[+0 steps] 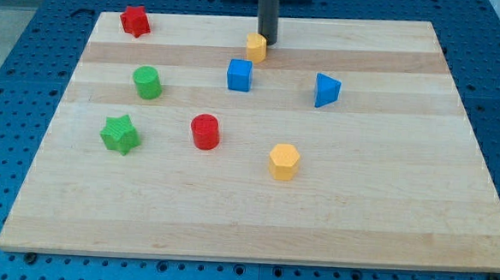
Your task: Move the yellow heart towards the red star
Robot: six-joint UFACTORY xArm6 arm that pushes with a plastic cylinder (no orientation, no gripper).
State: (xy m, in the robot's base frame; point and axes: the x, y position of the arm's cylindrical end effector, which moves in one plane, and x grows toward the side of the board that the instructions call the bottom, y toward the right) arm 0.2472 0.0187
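Observation:
The yellow heart [256, 47] sits near the top middle of the wooden board [384, 207]. The red star [134, 20] lies at the board's top left corner, far to the left of the heart. My tip [266, 41] is the lower end of a dark rod that comes down from the view's top; it stands right beside the heart's upper right side, touching or nearly touching it.
A blue cube [240, 74] sits just below the heart. A blue triangular block [326, 90] is to the right. A green cylinder [147, 82], a green star [119, 134], a red cylinder [205, 131] and a yellow hexagon [284, 161] lie lower down.

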